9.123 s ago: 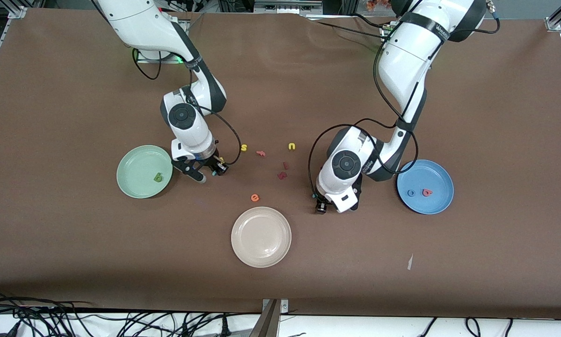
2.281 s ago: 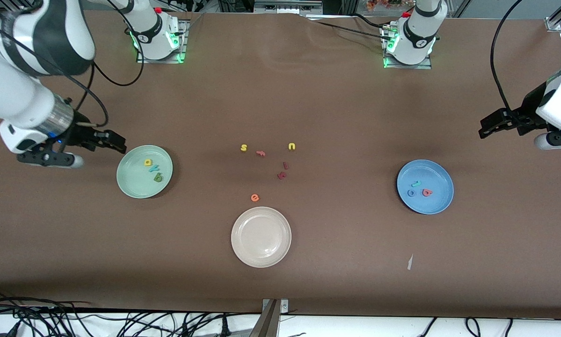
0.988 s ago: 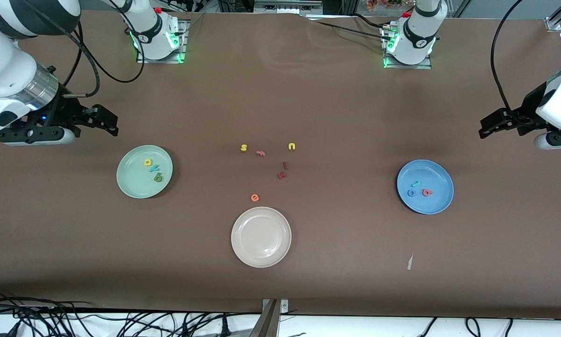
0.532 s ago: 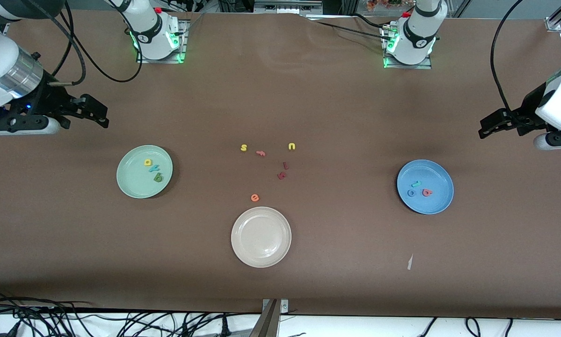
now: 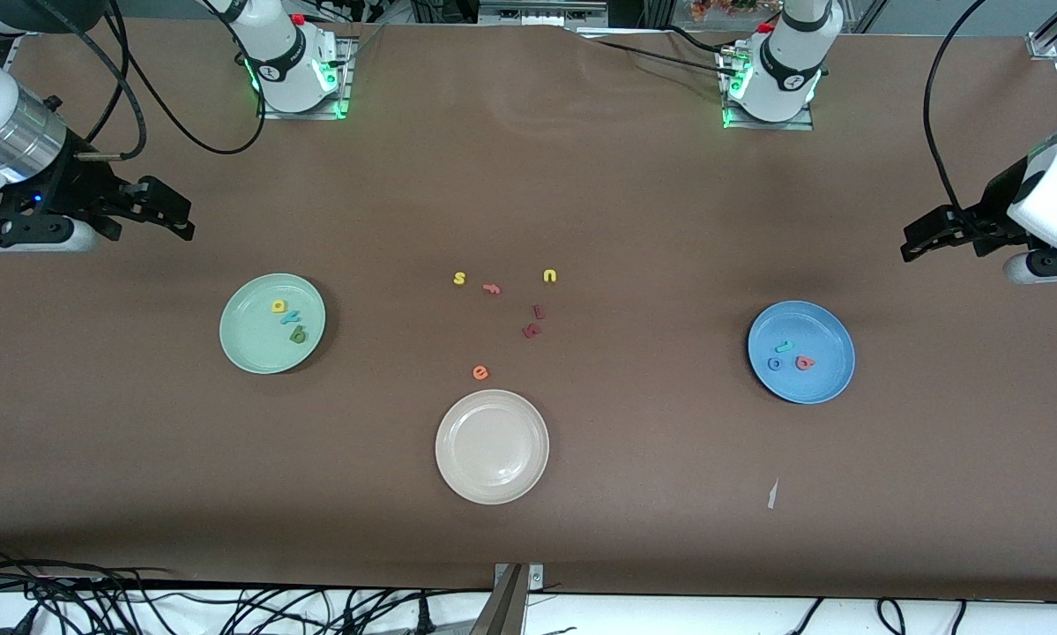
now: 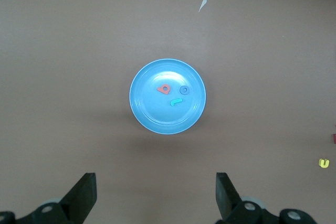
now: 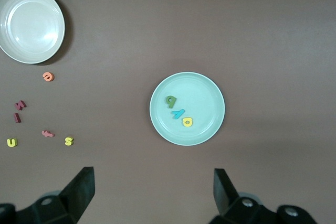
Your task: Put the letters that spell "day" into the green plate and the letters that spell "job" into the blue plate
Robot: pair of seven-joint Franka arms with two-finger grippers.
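Note:
The green plate [image 5: 248, 348] holds the yellow "a" [image 5: 278, 307], the teal "y" [image 5: 291, 317] and the dark green "d" [image 5: 298, 334]. In the right wrist view the same plate [image 7: 206, 97] lies ahead of my open, empty right gripper [image 7: 154, 188]. That gripper [image 5: 172, 212] hangs over bare table at the right arm's end. The blue plate [image 5: 828, 379] holds the teal "j" [image 5: 784, 347], the blue "o" [image 5: 775, 363] and the salmon "b" [image 5: 805, 362]. My left gripper [image 5: 912, 242] hovers open and empty over the left arm's end, with the blue plate [image 6: 152, 115] ahead of its fingertips.
A cream plate [image 5: 492, 447] sits nearest the front camera. Loose letters lie mid-table: yellow "s" [image 5: 459, 279], yellow "u" [image 5: 550, 276], pink "f" [image 5: 491, 288], two dark red ones [image 5: 533, 323] and an orange "e" [image 5: 480, 373]. A paper scrap [image 5: 772, 494] lies near the blue plate.
My right gripper has drawn away from the green plate toward the right arm's end of the table. The left arm has moved up and back. No letter has moved in the last second.

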